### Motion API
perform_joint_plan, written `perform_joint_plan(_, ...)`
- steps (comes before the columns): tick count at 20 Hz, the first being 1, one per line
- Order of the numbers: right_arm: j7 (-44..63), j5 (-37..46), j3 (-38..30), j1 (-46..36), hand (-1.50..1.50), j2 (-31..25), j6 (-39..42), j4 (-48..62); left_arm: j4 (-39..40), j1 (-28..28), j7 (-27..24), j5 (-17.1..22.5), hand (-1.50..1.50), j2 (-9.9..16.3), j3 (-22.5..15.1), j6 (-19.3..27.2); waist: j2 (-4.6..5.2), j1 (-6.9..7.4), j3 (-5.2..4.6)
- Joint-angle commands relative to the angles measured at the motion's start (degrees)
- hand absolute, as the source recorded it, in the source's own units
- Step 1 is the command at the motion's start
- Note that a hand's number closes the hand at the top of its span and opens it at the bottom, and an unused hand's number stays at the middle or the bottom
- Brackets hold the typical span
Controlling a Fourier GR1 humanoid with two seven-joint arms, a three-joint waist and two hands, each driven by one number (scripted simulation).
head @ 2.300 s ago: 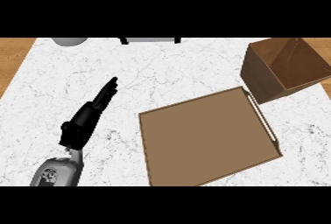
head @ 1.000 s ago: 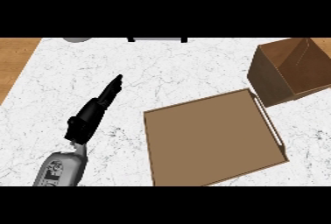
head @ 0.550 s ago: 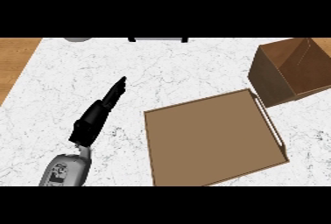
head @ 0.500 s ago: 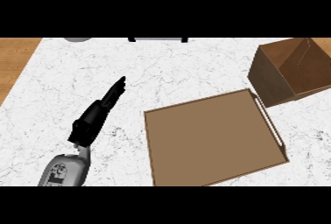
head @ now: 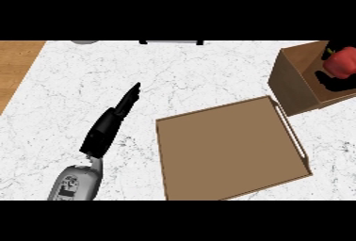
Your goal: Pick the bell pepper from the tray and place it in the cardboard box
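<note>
Here the white counter (head: 208, 75) spreads under me, with the brown tray (head: 230, 150) lying flat and bare at lower right. The box (head: 299, 87) stands just beyond the tray's far right corner. My left hand (head: 111, 124) (fingers straight, together) rests over the counter, left of the tray. The red pepper (head: 342, 62) sits at the box's opening, dark shapes beside it; I cannot tell what holds it.
</note>
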Motion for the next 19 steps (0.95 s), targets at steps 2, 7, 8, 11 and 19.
perform_joint_plan(2,-0.4,-1.0,-0.9,-2.8,-1.5,4.2,1.5,12.1,-5.0,1.0,3.4,0.9,0.0,0.5,-0.2,-1.1,-0.01,0.73,0.05)
perform_joint_plan(7,-8.6,-0.9,-3.6,-9.1,-1.5,4.0,0.6,25.4,-3.3,0.0,2.7,2.1,0.0,1.5,1.2,-2.6,0.18,0.47,0.06)
perform_joint_plan(8,-8.4,-3.1,-5.2,-10.0,-1.5,3.9,2.5,25.1,-2.6,1.5,1.2,-0.4,0.0,-0.9,-1.2,0.0,0.17,0.38,0.05)
perform_joint_plan(11,-14.6,-10.4,-11.6,-6.0,-1.5,3.8,3.1,24.3,-1.7,1.8,-0.9,0.5,0.0,1.2,0.9,-1.2,0.16,-0.36,0.1)
perform_joint_plan(19,-14.8,-23.1,-24.7,-10.3,-1.5,-2.6,13.3,33.4,-2.2,-2.4,2.6,3.4,0.0,3.1,3.7,-3.6,0.5,0.2,0.17)
